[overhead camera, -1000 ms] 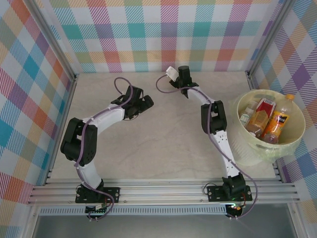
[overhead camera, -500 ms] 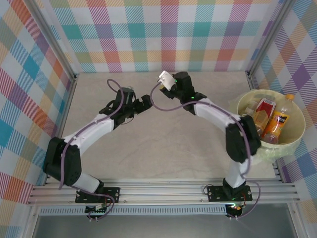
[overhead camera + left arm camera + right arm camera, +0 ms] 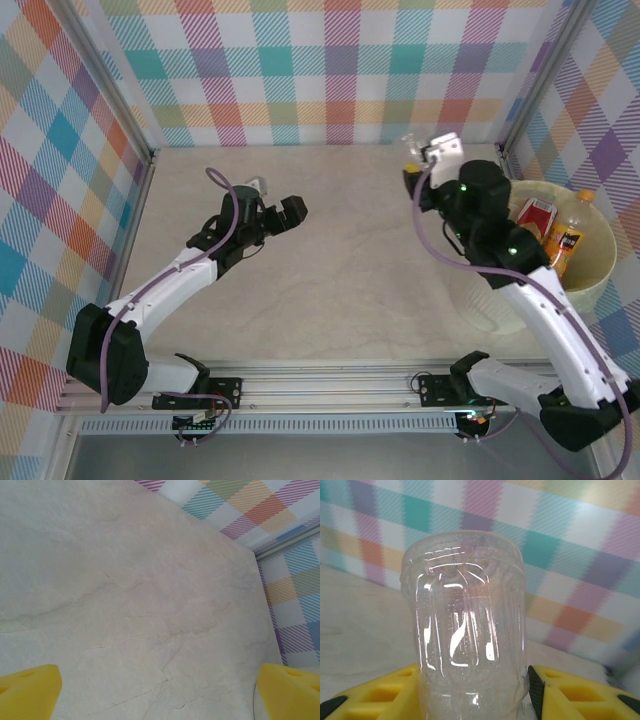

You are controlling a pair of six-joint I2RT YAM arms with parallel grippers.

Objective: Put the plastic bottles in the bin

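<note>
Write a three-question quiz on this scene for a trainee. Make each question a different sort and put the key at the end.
1. True or false: the left gripper is shut on a bottle.
2. What is the right gripper holding? A) a clear bottle B) a red can C) nothing
3. Fill in: the orange-labelled bottles lie inside the pale yellow ____.

Key
1. False: its fingers are wide apart over bare tabletop.
2. A: the bottle sits between the two yellow fingers.
3. bin
</note>
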